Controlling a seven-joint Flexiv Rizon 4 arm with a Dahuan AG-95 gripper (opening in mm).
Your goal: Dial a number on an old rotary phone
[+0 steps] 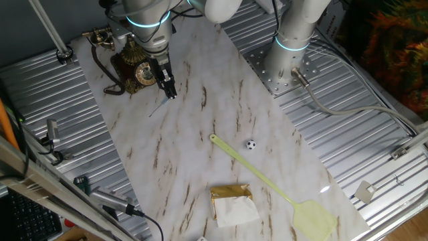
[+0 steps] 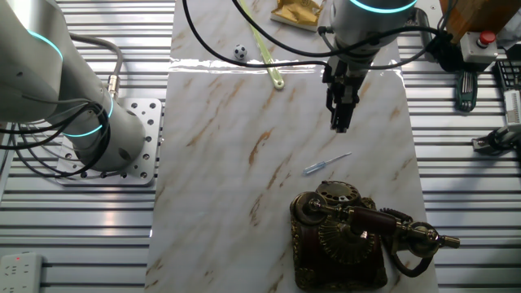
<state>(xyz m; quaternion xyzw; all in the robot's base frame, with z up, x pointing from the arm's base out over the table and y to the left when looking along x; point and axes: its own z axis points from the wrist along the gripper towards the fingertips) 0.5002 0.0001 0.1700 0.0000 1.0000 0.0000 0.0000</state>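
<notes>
The old rotary phone (image 1: pixel 134 69) sits at the far left corner of the marble sheet (image 1: pixel 221 161) in one fixed view; in the other fixed view it's at the near edge, handset (image 2: pixel 383 225) on the cradle, dial (image 2: pixel 346 240) facing up. The gripper (image 2: pixel 340 122) hangs above the sheet just beside the phone, not touching it, fingers pointing down and pressed close together with nothing visibly between them (no gap I can make out in either view).

A thin clear stick with a blue end (image 2: pixel 326 163) lies on the sheet between gripper and phone, possibly a dialing stylus, can't confirm.

Risks from here, as judgement:
- Finger holes on the dial look small, and the finger pair may be too wide to seat in one. It would then skate off the brass rim.
- The phone looks light, so a sideways push on the dial could drag or tip the whole base instead of turning it.
- A low approach could clip the handset and knock it off the cradle.
- The dark cord (image 1: pixel 101 67) loops by the base, so there's a snag risk.
- The stick could get swept away.

A flyswatter (image 1: pixel 267 184), a small ball (image 1: pixel 249 144) and a gold packet (image 1: pixel 233 203) lie well apart, no issue.
</notes>
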